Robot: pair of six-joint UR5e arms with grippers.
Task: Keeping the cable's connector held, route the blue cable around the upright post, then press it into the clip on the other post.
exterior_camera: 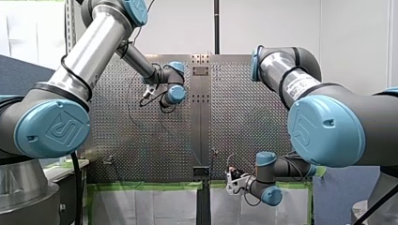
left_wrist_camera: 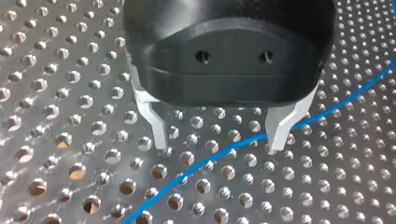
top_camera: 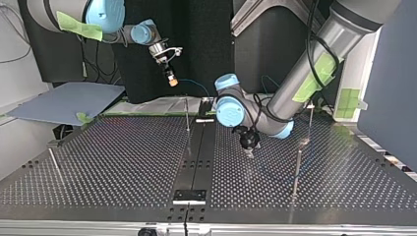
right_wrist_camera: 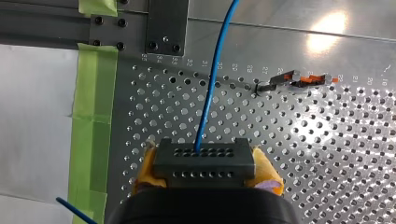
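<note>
My left gripper (left_wrist_camera: 218, 142), open, straddles the blue cable (left_wrist_camera: 224, 151) off-centre; closing could nudge it out. My right gripper (right_wrist_camera: 205, 170) clamps the connector (right_wrist_camera: 204, 158).

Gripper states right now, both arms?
Left gripper: open, jaws apart over the blue cable, holding nothing.
Right gripper: shut on the cable's connector.

Table (left_wrist_camera: 56, 93): bare perforated metal, semi-gloss, reflects light. Cable (left_wrist_camera: 224, 151) on table: smooth blue plastic jacket, slight sheen. Left gripper (left_wrist_camera: 218, 142): matt black plastic body; fingers (left_wrist_camera: 156, 123) bare pale metal, satin. Connector (right_wrist_camera: 204, 163): matt dark-grey plastic. Right gripper (right_wrist_camera: 204, 171) pads (right_wrist_camera: 145, 163): yellow, soft-looking, rough-edged. Tape (right_wrist_camera: 93, 116) at table edge: matt green, papery, wrinkled. Clip (right_wrist_camera: 303, 79) over table: orange & grey plastic.
</note>
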